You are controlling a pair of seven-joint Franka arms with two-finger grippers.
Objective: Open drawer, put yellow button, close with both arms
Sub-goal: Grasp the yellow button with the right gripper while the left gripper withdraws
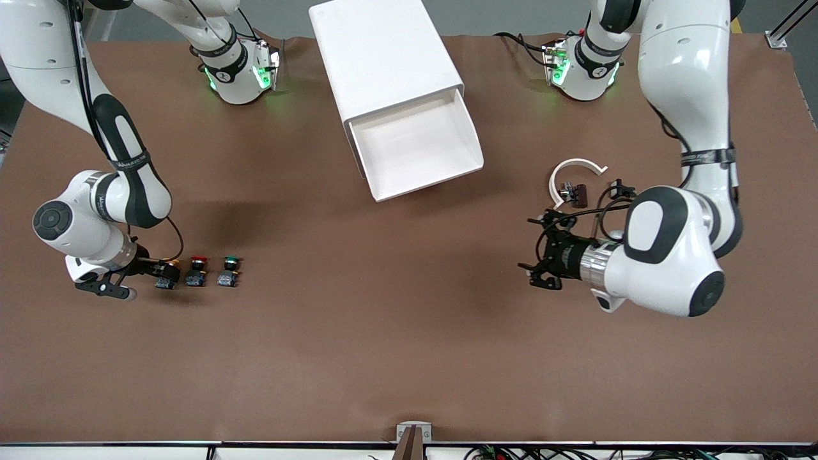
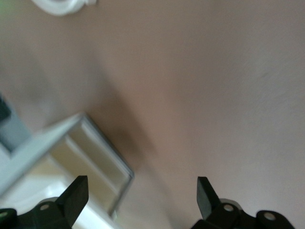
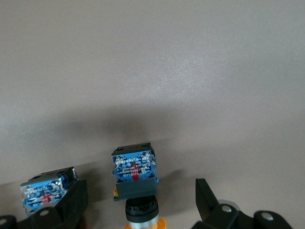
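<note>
At the right arm's end of the tabletop (image 1: 409, 358), nearest the front camera, three small buttons lie in a row: the yellow button (image 1: 167, 271), a red button (image 1: 197, 271) beside it and a green button (image 1: 229, 271) past that. The right tool (image 1: 144, 271) is down at the yellow one, fingers spread on either side of it and not yet closed. From the right wrist view the yellow button (image 3: 136, 179) sits between the two fingertips with its blue base showing, and the red button's base (image 3: 47, 191) lies just beside one fingertip.

To do this grasp well, I would judge the fingers should close squarely on the black neck or the block base, not on the rounded cap, which could slip. That fingertip should stay clear of the red button so it is not dragged along. A straight lift before any sideways travel would keep the row undisturbed.

Toward the left arm's end, the left tool (image 1: 543, 259) is moving quickly above bare tabletop with its fingers wide apart, holding nothing. Near it lie a white curved clip (image 1: 572, 169) and a small dark part (image 1: 575, 193).

Farthest off, the white cabinet (image 1: 383, 57) lies near the arms' bases, its top drawer (image 1: 418, 150) pulled out, empty and ready for the button.
</note>
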